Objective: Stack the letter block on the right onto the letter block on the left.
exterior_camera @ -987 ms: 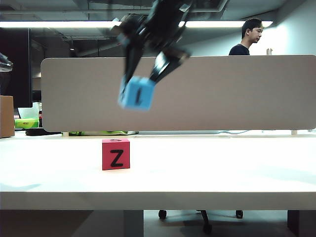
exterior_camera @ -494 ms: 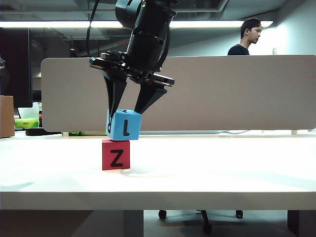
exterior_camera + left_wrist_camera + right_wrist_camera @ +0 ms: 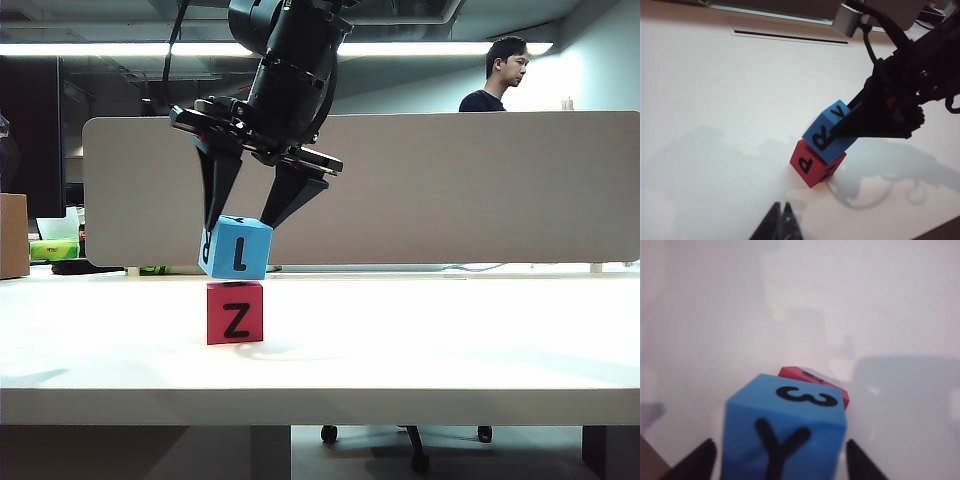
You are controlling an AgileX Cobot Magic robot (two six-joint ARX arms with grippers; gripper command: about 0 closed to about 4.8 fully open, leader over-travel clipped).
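Centre-left of the exterior view: the blue letter block [image 3: 236, 247] is held just above the red letter block [image 3: 235, 312], turned slightly askew and overhanging toward the left edge of the frame. The red block, its front face marked "Z", rests on the white tabletop [image 3: 450, 330].

The right gripper [image 3: 244, 222] descends from the upper centre of the frame. Its two dark fingers [image 3: 216, 185] straddle the blue block from above, tips at the block's upper corners. In the right wrist view the fingertips [image 3: 695, 462] are at the block's two sides [image 3: 785, 435], gripping it between them.

The left gripper [image 3: 779, 224] appears only at the bottom edge of the left wrist view, well apart from the blocks [image 3: 825, 150]; its fingers are pressed together, holding nothing.

Background: a beige partition [image 3: 480, 190] behind the tabletop, and a person [image 3: 500, 75] in the upper right.
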